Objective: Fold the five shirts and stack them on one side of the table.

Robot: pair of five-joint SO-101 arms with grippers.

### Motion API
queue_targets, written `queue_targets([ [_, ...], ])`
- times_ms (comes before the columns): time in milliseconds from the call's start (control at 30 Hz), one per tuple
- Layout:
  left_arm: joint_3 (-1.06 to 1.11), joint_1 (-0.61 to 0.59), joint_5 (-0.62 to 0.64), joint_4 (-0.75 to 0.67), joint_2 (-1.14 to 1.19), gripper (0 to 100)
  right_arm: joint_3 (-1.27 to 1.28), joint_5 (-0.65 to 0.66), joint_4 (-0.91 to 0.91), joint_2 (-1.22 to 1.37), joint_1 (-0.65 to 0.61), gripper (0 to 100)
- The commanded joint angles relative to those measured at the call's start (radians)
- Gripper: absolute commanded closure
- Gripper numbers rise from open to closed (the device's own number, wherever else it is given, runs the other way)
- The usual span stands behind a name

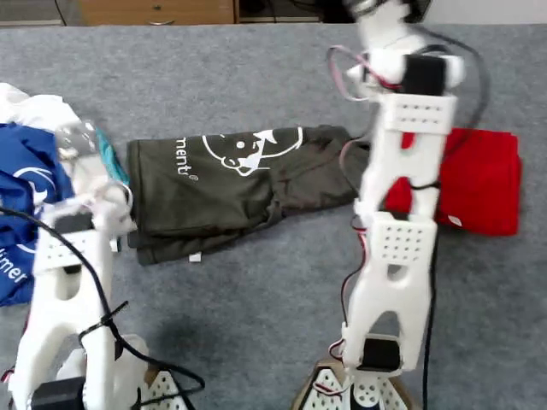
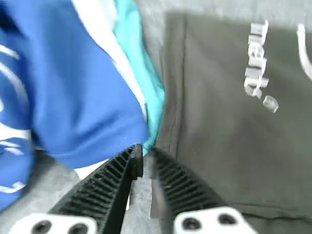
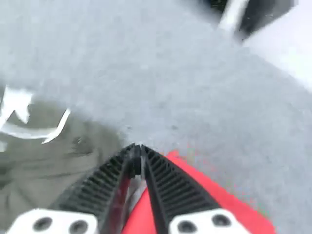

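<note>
tabletop (image 1: 256, 77), grey and felt-like, bears the whole load; as for containers, the shirts lie straight on its surface and nothing else holds them. across the middle sprawls the dark olive shirt (image 1: 222, 184), printed side up, its body doubled over but one end bunched and creased, so i judge it only partly folded. at my left edge sits the unfolded heap (image 1: 21, 196): a blue shirt (image 2: 63, 83) on top, a white shirt (image 1: 34, 107) behind it, and a teal shirt (image 2: 141, 73) peeking out just beside the olive hem. on my right side lies the red shirt (image 1: 487, 179), folded into a neat block, partly hidden by my right arm; i take it as the start of the stack. so by my count one is done, one is halfway, three wait, and nothing is stacked on the red one yet. my left claw (image 2: 144, 161) hangs over the seam where teal meets olive, jaws drawn narrow with the tips nearly meeting, holding nothing. my right claw (image 3: 138, 158) hovers above the red shirt's edge near the olive one, jaws pressed together and empty.
</note>
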Motion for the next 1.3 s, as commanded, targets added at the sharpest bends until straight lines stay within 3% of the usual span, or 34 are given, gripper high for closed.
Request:
queue_targets([
  [0, -0.267, -0.034, 0.097, 0.203, -0.008, 85, -0.058, -0.121, -0.038, -0.064, 0.064, 99.5],
  [233, -0.493, -0.003, 0.132, 0.304, 0.3, 84, -0.067, -0.166, -0.086, -0.071, 0.081, 99.5],
  [600, -0.795, 0.003, 0.153, 0.359, 0.797, 83, -0.065, -0.098, -0.17, -0.087, 0.225, 99.5],
  [833, -0.904, 0.068, 0.161, 0.411, 0.837, 84, -0.065, -0.094, -0.169, -0.084, 0.213, 99.4],
  [1133, -1.034, -0.146, 0.213, 0.408, 0.849, 84, -0.062, -0.094, -0.169, -0.084, 0.211, 99.4],
  [1200, -1.003, -0.152, 0.229, 0.387, 0.868, 88, -0.062, -0.094, -0.169, -0.082, 0.206, 99.4],
  [1267, -0.991, -0.149, 0.216, 0.377, 0.898, 99, -0.061, -0.095, -0.167, -0.082, 0.199, 99.4],
])
